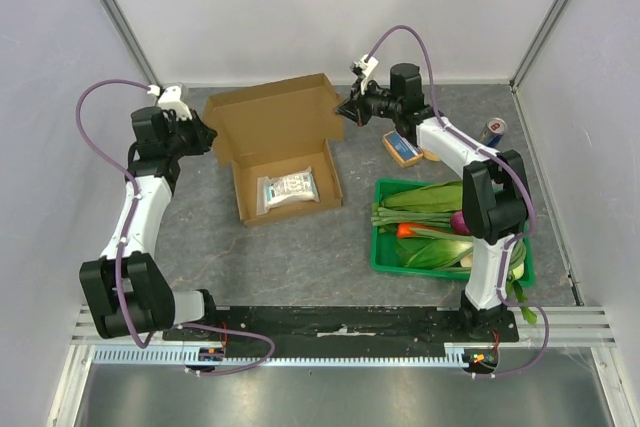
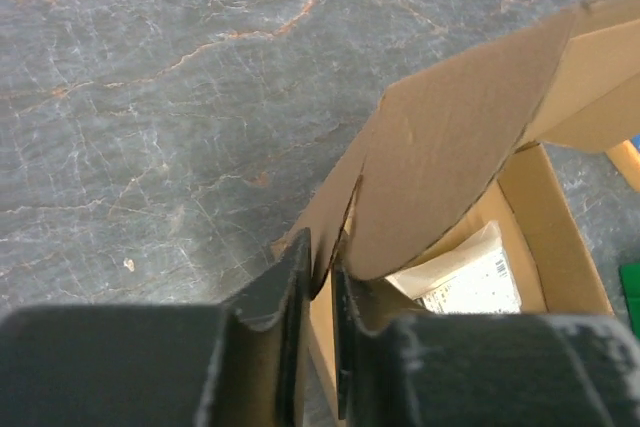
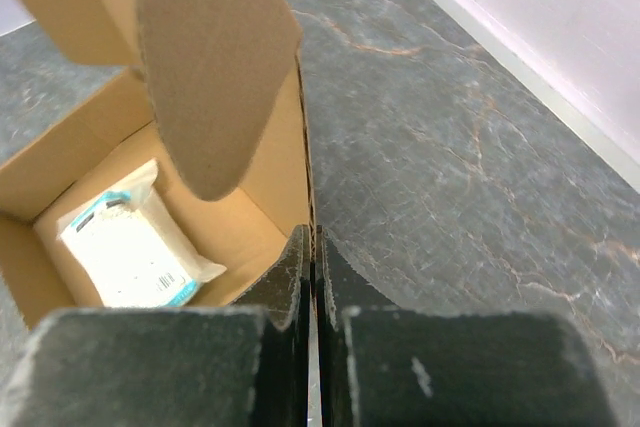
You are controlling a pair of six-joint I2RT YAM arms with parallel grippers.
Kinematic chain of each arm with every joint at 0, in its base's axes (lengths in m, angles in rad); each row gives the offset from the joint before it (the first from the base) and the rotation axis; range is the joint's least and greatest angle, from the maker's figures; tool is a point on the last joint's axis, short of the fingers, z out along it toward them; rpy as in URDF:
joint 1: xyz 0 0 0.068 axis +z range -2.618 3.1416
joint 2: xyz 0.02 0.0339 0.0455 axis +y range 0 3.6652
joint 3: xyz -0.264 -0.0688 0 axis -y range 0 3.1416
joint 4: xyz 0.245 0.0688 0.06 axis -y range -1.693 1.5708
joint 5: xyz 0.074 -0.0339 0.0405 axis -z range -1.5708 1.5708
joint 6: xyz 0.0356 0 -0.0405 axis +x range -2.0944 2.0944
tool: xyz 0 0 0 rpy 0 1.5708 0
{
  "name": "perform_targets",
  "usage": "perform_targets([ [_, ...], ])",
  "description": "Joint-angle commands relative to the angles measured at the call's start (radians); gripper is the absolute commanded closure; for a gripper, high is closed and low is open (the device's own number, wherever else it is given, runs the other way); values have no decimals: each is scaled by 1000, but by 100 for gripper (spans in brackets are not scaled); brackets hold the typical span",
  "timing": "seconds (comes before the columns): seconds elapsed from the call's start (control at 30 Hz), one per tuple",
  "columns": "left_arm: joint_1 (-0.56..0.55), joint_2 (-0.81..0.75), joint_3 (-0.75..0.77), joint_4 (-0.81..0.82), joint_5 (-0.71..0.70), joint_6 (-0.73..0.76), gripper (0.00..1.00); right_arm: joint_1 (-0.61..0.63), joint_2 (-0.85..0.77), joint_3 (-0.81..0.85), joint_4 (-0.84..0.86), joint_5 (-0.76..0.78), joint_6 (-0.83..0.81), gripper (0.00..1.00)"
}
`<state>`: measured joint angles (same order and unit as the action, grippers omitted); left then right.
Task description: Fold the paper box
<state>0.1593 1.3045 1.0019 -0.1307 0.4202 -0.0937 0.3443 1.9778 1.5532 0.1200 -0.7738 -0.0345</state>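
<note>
The brown paper box (image 1: 285,162) sits mid-table with its lid raised at the back. A white-and-blue packet (image 1: 287,188) lies inside it. My left gripper (image 1: 208,135) is at the box's back left corner. In the left wrist view the gripper (image 2: 321,252) is shut on the cardboard edge below a rounded side flap (image 2: 470,127). My right gripper (image 1: 345,107) is at the back right corner. In the right wrist view the gripper (image 3: 312,242) is shut on the right edge of the raised lid, beside a hanging flap (image 3: 215,57). The packet also shows in both wrist views (image 2: 465,277) (image 3: 125,247).
A green crate (image 1: 376,252) of vegetables stands right of the box, near the right arm's base. A small blue-and-orange object (image 1: 402,148) and a drink can (image 1: 492,131) lie at the back right. Walls close in the table at the back and sides.
</note>
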Motion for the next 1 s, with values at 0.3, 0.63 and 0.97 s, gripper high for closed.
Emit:
perform_targets([
  [0.3, -282, -11, -11, 190, -461, -316, 98, 289, -151, -188, 190, 1112, 507, 100],
  [0.63, -316, 48, -106, 404, -509, -442, 98, 358, -140, -252, 299, 1318, 463, 100],
  [0.97, -351, -54, -345, 571, -475, -436, 98, 372, -252, -501, 494, 1272, 404, 100],
])
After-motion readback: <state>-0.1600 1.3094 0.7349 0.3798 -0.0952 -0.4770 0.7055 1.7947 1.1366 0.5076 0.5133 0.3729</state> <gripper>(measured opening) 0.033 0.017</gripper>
